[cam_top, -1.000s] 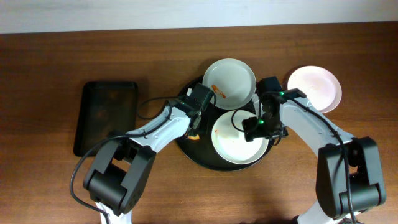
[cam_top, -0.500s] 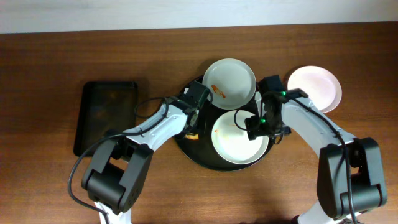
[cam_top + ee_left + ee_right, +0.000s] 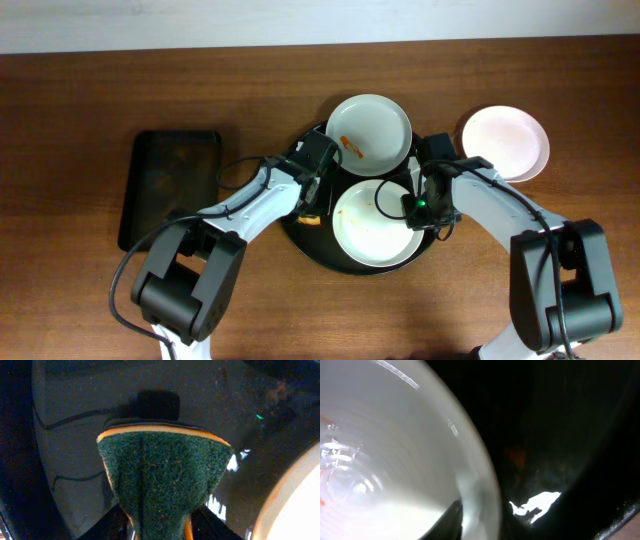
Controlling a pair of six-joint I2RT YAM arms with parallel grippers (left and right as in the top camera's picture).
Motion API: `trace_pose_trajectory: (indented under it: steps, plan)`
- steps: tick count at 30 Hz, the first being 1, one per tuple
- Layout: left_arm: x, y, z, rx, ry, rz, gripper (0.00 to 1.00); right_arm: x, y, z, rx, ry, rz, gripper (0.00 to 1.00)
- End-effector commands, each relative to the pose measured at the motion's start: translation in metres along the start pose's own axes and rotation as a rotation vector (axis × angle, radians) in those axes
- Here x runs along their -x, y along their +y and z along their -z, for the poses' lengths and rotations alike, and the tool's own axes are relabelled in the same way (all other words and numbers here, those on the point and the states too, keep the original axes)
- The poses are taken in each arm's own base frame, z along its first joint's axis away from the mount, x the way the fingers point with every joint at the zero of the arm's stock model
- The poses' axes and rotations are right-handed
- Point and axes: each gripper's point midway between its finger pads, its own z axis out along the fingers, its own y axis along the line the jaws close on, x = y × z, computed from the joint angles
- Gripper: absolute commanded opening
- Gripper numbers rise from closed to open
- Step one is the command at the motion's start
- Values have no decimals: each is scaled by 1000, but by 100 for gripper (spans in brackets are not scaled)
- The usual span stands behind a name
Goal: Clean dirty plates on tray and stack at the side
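**Nudged near plate leftward on tray**

Slid the near plate (image 3: 370,225) a little to the left on the round black tray (image 3: 306,244) since a second ago. Grips that plate at its right rim with the right end effector (image 3: 418,208), jaws closed onto the edge. Shows, from the right wrist, one dark finger (image 3: 451,519) lying against the rim's inner side. Bears faint reddish specks in the far half of that plate. Just left of it, pinches a green-and-orange sponge (image 3: 165,490) in the left end effector (image 3: 312,208), narrow between the fingers and flaring at its free end, which rests on bare tray floor. Farther back, has a second plate (image 3: 372,130) overlapping the tray's far rim, with an orange smear (image 3: 348,145) on its left side. Right of the tray, has a third pale plate (image 3: 505,142) lying on the table (image 3: 80,100). Far left, well apart, has a rectangular black tray (image 3: 170,185).
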Motion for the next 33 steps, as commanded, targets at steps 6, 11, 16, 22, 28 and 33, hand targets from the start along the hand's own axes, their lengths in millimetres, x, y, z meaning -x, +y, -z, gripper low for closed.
trace_pose_trajectory:
  steps: [6,11,16,22,28,33]
  plan:
    - [-5,9,-8,21,35,-20,27,13,-8,15,-47,-58,-32,4]
    - [19,2,27,-13,-59,-21,0,39,-20,60,-145,-109,-35,4]
    - [19,1,45,-23,-75,-21,0,40,-28,64,-189,-114,-60,4]
    - [10,3,35,-13,-40,-23,0,34,-26,81,-190,-102,-63,4]
    - [26,-50,72,-317,-86,-27,0,29,-10,82,-97,-86,-58,4]
    - [23,-87,84,-482,-72,-23,0,24,-10,82,-95,-63,-59,4]
